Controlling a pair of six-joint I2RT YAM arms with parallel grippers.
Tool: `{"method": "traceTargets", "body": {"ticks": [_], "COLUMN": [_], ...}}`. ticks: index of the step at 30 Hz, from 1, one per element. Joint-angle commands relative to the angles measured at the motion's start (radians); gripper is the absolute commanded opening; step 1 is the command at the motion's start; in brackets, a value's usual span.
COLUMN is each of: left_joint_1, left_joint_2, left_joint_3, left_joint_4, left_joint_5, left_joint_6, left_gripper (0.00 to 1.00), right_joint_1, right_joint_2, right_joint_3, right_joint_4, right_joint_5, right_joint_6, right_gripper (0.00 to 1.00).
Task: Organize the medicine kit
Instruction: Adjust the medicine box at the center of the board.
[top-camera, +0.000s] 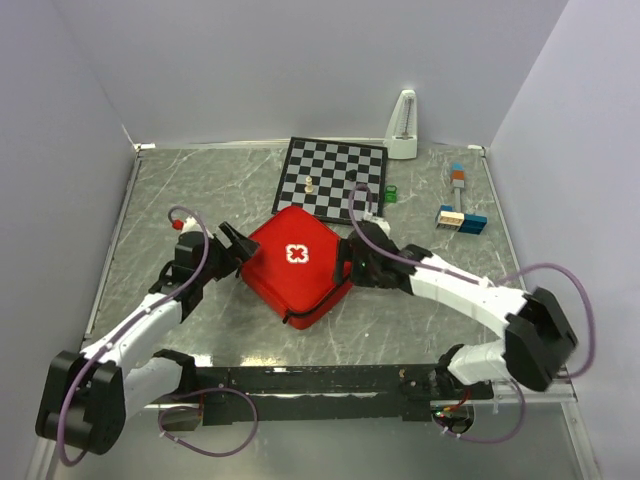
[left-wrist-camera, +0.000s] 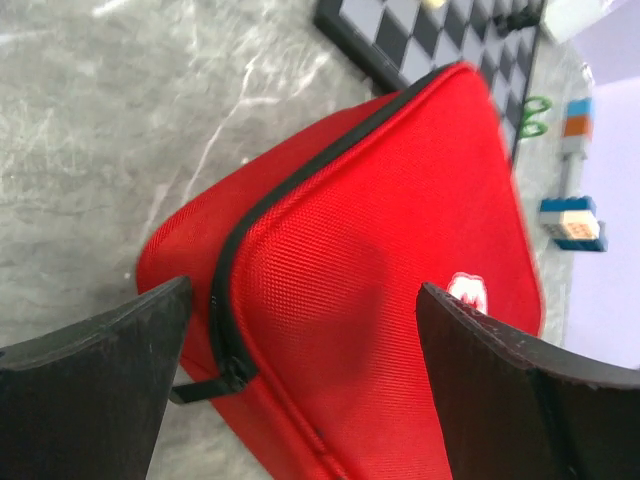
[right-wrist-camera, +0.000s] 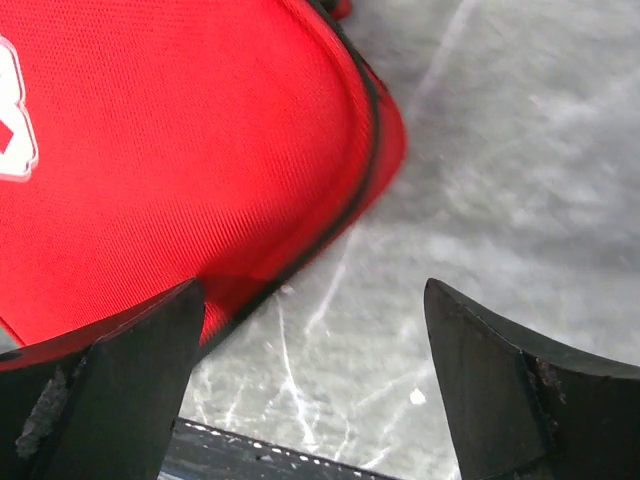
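The medicine kit (top-camera: 300, 268) lies shut on the grey table (top-camera: 190, 190) at the centre of the top view, turned cornerwise like a diamond, its upper corner at the near edge of the chessboard (top-camera: 335, 175); it is a soft red woven case with a white cross emblem (top-camera: 296, 254) on top and a black zip (left-wrist-camera: 232, 262) round its rim. The left fingers (left-wrist-camera: 90, 400) stand spread wide at its left corner; the right fingers (right-wrist-camera: 520, 400) stand spread wide at its right edge; neither pair holds anything.
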Motion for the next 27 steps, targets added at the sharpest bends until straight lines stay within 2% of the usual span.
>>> {"method": "traceTargets", "body": {"ticks": [1,6,12,16,24,27], "left_joint_1": [0.001,0.001,0.003,0.005,0.005,0.008], "left_joint_2": [0.051,0.04,-0.004,0.014,0.025,-0.042], "left_joint_3": [-0.012,-0.059,-0.05,-0.032,-0.021,-0.01], "left_joint_4": [0.131,0.149,0.065,0.039,0.011,-0.044], "left_joint_5": [0.119,0.101,-0.04,-0.051,-0.072,-0.117], "left_joint_6": [-0.007,-0.033,-0.031,-0.045,-0.047,-0.031], "left_gripper": [0.95,0.92,0.92,0.91,0.89,0.91], "right_joint_1": [-0.047,-0.082,-0.1,-0.11,-0.125,-0.128], "right_joint_2": [0.147,0.323,0.511,0.624,0.721,0.633], "right_joint_3": [0.121,0.291,0.518,0.675,0.89,0.835], "right_joint_4": [0.131,0.184,0.149,0.094,0.002,-0.001], "right_joint_5": [-0.196,-0.304,-0.353,-0.361,-0.342,-0.266], "right_joint_6": [-0.145,-0.208,-0.245,-0.276,-0.34,-0.34], "right_gripper": [0.97,0.95,0.92,0.91,0.92,0.93]}}
